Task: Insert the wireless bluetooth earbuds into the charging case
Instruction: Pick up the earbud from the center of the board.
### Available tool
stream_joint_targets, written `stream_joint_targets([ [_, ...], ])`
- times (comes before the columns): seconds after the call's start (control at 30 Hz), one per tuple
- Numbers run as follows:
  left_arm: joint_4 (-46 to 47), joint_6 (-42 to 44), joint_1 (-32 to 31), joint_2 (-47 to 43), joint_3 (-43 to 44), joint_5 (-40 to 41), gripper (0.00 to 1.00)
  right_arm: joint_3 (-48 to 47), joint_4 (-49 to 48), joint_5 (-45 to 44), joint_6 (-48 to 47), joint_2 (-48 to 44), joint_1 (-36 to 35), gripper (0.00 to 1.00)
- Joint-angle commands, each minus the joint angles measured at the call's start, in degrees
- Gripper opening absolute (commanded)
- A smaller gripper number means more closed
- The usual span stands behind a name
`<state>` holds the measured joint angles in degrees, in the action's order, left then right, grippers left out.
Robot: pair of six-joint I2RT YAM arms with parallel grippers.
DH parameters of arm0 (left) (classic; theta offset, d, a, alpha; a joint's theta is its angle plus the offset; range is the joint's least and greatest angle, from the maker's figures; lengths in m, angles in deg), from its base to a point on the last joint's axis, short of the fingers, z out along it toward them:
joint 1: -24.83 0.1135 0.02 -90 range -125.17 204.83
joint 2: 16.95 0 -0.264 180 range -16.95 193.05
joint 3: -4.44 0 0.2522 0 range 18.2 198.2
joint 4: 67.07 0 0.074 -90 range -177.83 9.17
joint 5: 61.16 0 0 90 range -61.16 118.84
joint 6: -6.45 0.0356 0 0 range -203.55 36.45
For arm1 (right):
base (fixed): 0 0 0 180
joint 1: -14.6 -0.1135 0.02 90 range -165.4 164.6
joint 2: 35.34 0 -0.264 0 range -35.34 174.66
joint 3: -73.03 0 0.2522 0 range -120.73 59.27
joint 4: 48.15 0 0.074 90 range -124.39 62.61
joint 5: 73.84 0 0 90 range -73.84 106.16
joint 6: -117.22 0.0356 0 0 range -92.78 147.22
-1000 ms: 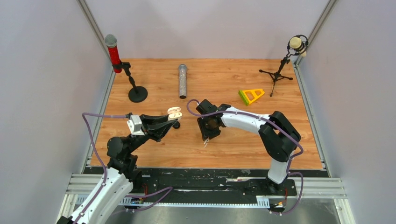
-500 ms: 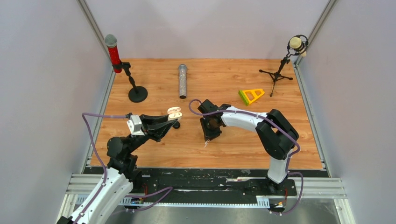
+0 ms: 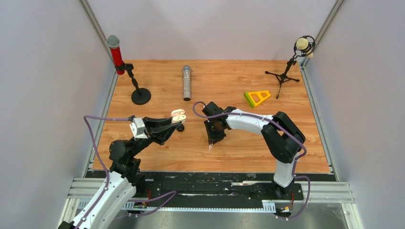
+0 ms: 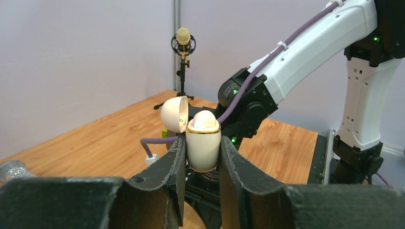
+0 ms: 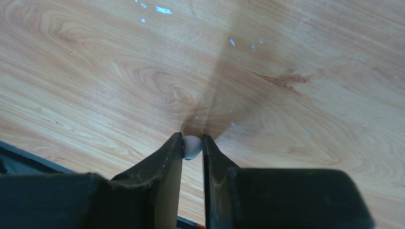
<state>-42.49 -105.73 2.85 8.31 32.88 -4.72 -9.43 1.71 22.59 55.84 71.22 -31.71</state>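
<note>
earbud point(image 5: 191, 147) | between jaws of right gripper point(image 5: 192, 141), pinched | left gripper point(image 4: 202, 141) clamps charging case point(image 4: 203, 153)

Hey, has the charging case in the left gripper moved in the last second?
No. The open charging case sits at the same spot just below the lying silver microphone, still clamped in the left gripper.

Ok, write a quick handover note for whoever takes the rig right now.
Left hand: raised off the table, shut on the charging case, lid open.
Right hand: down at the table, fingers pinching a white earbud.
Done: case held open; earbud gripped, not yet lifted.
Left: carry the earbud to the case and seat it. Another white earbud already sits in the case.
</note>
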Motion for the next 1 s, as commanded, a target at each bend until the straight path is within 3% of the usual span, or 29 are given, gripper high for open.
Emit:
stream_joint_targets([
  [0.0,1.84,1.21,0.26,-0.29,1.93,0.08,0.00,-0.31,0.12,-2.10,0.56,-3.27,0.07,0.09],
  [0.3,-2.67,5.69,0.27,-0.33,2.19,7.51,0.00,-5.65,2.36,-9.34,0.85,-11.15,0.16,0.05],
  [0.63,-1.22,6.75,0.27,-0.57,1.62,5.87,0.00,-19.30,1.57,-14.55,-2.93,-20.74,-0.22,0.02],
  [0.97,-0.14,5.28,0.26,-0.46,1.85,0.25,0.00,-12.52,-12.67,-9.35,-7.47,-33.29,-3.68,0.01],
])
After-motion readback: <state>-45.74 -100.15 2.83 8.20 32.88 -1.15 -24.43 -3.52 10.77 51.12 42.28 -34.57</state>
